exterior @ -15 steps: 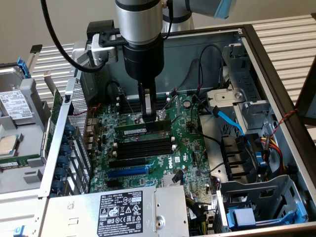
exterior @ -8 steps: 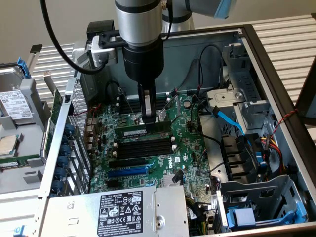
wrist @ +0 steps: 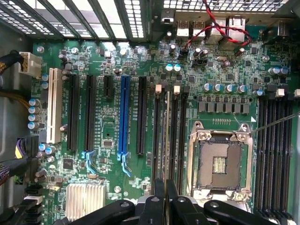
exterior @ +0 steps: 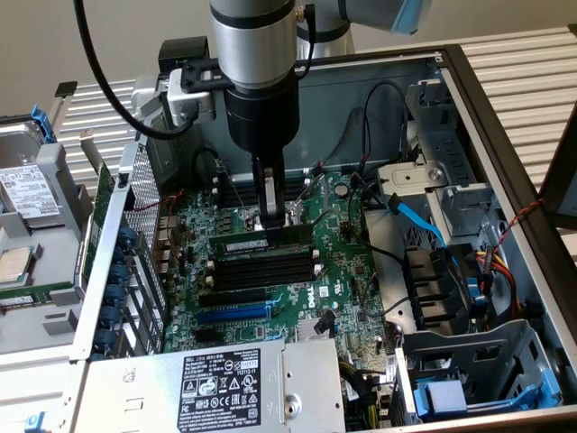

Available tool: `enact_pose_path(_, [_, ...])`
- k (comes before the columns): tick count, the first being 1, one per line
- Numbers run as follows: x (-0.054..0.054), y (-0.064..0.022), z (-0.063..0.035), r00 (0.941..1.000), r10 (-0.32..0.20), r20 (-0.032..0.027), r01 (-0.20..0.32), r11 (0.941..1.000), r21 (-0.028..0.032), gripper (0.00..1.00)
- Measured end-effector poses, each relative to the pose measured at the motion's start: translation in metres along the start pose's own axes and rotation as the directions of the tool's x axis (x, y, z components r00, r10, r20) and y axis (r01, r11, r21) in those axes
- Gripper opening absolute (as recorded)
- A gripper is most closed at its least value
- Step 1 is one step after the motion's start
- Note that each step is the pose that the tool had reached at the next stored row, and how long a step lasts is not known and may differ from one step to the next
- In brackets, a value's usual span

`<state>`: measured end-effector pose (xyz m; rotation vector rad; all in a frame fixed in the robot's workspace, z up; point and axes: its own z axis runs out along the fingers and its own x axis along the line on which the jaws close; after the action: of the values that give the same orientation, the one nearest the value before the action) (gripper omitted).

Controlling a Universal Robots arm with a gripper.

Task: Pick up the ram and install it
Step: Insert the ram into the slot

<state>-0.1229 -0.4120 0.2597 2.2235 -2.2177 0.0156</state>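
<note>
The ram (exterior: 288, 236), a thin green stick, lies level over the nearer group of black memory slots (exterior: 261, 269) on the motherboard. My gripper (exterior: 270, 225) comes straight down onto it, shut on its top edge near the middle. In the wrist view the ram (wrist: 167, 131) shows edge-on as a thin line in the row of black memory slots (wrist: 180, 140), and my gripper (wrist: 165, 194) is pinched on it. Whether the ram is seated in the slot or just above it I cannot tell.
The computer case (exterior: 478, 108) stands open around the motherboard. A blue expansion slot (wrist: 124, 117) and the CPU socket (wrist: 220, 161) flank the slots. Black and blue cables (exterior: 415, 221) lie at the exterior view's right, a power supply (exterior: 225, 383) in front, and a drive (exterior: 27, 194) outside at its left.
</note>
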Motion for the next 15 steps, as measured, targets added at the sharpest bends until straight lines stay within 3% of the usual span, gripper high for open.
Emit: enact_pose_path(15, [0.0013, 0.0002, 0.0041, 1.0000, 0.000, -0.0014, 0.000, 1.0000, 0.0001, 0.13])
